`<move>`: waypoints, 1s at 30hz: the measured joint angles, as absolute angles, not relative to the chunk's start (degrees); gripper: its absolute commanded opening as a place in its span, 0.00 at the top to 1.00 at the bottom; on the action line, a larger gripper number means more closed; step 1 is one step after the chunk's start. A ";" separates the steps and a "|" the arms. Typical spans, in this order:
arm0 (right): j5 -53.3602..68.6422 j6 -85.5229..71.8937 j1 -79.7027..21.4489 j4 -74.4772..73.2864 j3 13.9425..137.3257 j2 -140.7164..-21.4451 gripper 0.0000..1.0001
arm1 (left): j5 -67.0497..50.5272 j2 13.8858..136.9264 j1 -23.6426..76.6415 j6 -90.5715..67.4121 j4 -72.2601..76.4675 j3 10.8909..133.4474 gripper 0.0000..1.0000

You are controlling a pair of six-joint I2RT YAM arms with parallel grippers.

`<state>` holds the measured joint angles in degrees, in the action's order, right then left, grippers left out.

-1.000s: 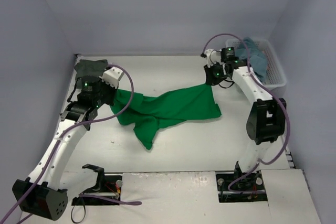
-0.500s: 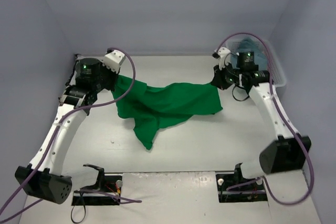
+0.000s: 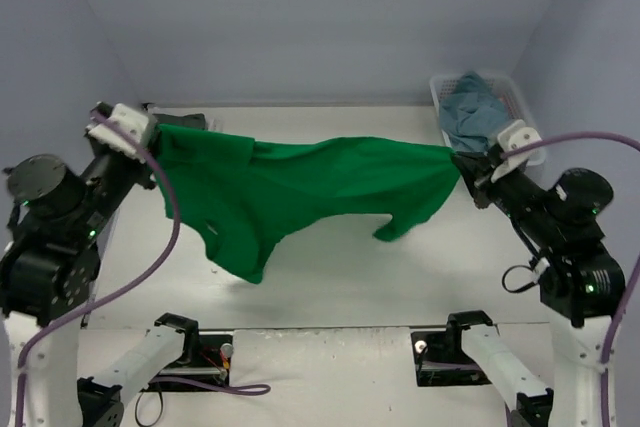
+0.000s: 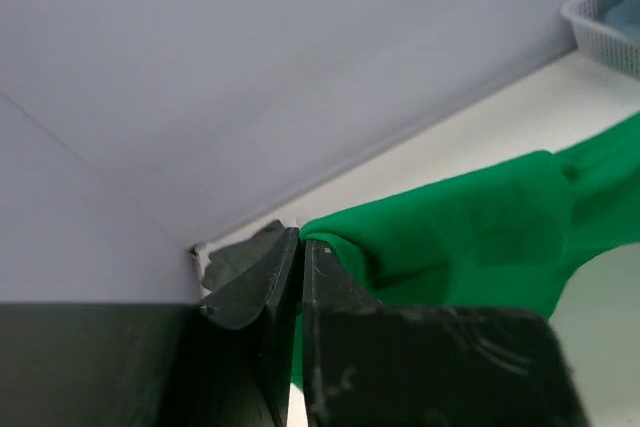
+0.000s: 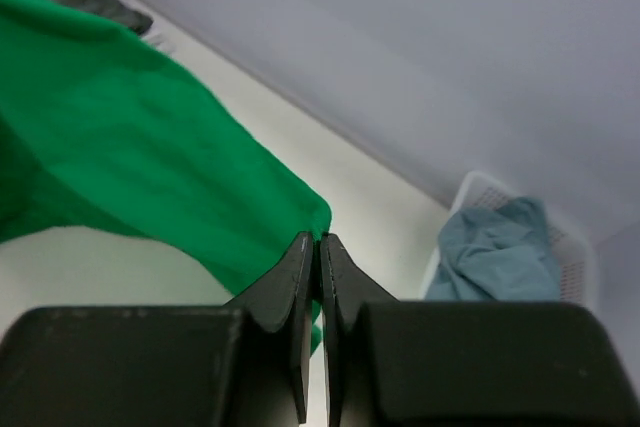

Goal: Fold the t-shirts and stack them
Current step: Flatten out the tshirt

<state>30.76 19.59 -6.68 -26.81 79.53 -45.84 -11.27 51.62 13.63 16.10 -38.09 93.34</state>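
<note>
Aloft, green t-shirt [image 3: 300, 187] spread wide, corners clenched in left pincer [image 4: 301, 237] and right pincer [image 5: 318, 239].

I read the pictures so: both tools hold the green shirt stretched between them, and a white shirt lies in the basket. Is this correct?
Not fully. The basket holds a dusty blue shirt, not a white one; the right wrist view shows it plainly. The rest stands: the left tool and the right tool hold the green shirt stretched between them.
</note>
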 measured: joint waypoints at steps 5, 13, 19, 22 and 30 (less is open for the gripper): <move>27.66 19.31 -5.78 -26.98 80.95 -40.45 1.00 | -11.55 47.53 13.52 16.49 -41.74 100.31 1.00; 27.57 17.80 -5.04 -27.46 86.50 -40.45 1.00 | -11.81 45.58 13.43 17.12 -45.12 111.35 1.00; 27.14 17.85 -4.91 -27.29 87.55 -40.64 1.00 | -12.91 45.58 13.43 17.04 -47.83 114.43 1.00; 26.35 17.85 -4.91 -27.27 87.55 -40.62 1.00 | -13.06 45.89 13.43 17.04 -48.03 114.85 1.00; 24.23 17.85 -4.89 -27.22 87.55 -39.75 1.00 | -13.69 48.29 13.30 16.56 -48.75 121.64 1.00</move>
